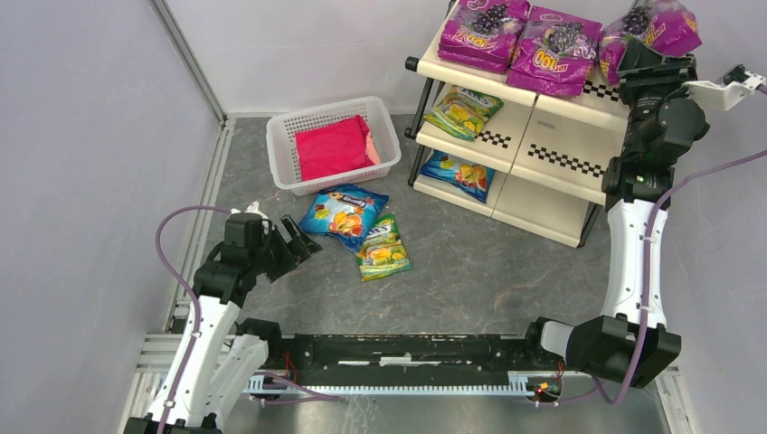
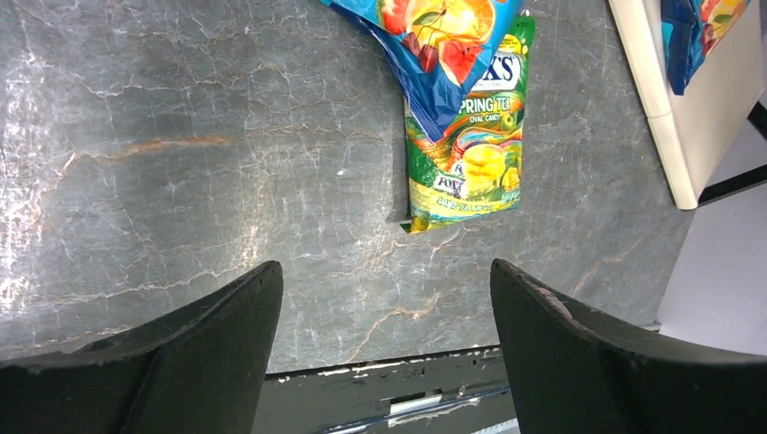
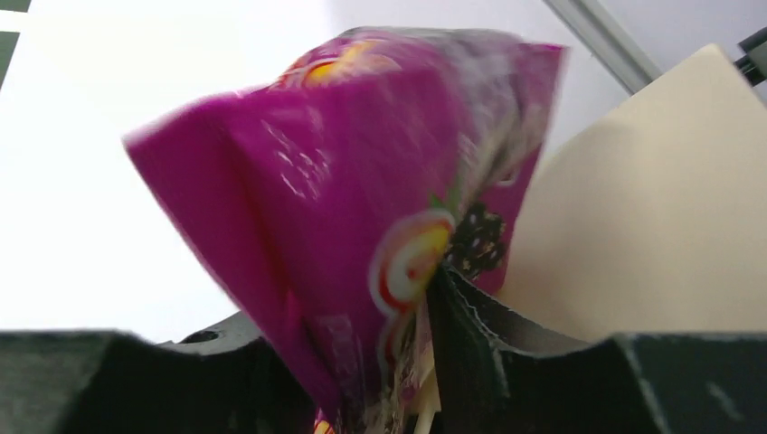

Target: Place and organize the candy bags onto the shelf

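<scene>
Aloft, right gripper (image 1: 642, 52) pinches a glossy crumpled magenta bag (image 3: 362, 181) (grape print); left gripper (image 2: 384, 271) gapes wide.

Pale lilac-grey walls (image 1: 81, 136) on three sides; grey marbled tabletop (image 1: 488, 271) veined with white and rust; slim aluminium post (image 1: 188, 61) in the far-left corner; metal rail (image 1: 149, 346) along the near edge; soft, even light.

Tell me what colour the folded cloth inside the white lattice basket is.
The folded cloth is plain pink-red, clearest in the top external view.
</scene>
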Available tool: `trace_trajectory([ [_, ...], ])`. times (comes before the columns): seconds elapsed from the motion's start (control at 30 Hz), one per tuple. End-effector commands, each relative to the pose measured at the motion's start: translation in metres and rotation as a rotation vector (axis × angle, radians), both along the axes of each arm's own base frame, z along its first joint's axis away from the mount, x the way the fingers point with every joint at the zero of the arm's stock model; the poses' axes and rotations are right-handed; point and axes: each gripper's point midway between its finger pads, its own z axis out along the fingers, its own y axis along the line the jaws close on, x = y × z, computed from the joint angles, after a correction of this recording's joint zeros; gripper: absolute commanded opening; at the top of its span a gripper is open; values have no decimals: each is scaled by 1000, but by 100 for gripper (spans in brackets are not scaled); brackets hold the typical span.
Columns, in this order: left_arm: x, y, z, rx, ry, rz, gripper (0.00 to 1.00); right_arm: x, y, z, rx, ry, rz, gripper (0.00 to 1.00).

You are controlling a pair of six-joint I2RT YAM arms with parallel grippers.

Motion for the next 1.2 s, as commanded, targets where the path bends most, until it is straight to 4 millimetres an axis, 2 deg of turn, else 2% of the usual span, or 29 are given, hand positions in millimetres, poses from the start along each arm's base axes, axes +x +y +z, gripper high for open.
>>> trace_trajectory([
  [0.0, 9, -4, 6, 26, -70, -89, 91, -20, 33, 24, -73, -26, 102, 56],
  [0.03, 9, -5, 5, 23, -72, -96, 91, -21, 35, 24, -86, -15, 102, 62],
  [0.17, 9, -11, 7, 6, -79, -133, 91, -27, 39, 16, -111, 31, 104, 78],
  [0.43, 10, -11, 26, 40, -131, -189, 91, -52, 54, -7, -180, 119, 137, 92],
  [0.57, 10, -10, 35, 71, -166, -228, 92, -69, 62, -19, -237, 140, 149, 92],
  [0.6, 10, -11, 38, 74, -178, -242, 93, -71, 63, -30, -246, 172, 155, 92],
  [0.77, 9, -10, 47, 100, -214, -277, 93, -87, 68, -50, -334, 241, 109, 95],
  [0.9, 8, -10, 51, 112, -237, -290, 93, -94, 68, -49, -374, 251, 97, 94],
  [1.07, 7, -11, 49, 107, -231, -306, 94, -97, 78, -33, -398, 225, 140, 87],
  [1.17, 7, -12, 49, 105, -228, -308, 94, -102, 69, -23, -410, 228, 83, 76],
])
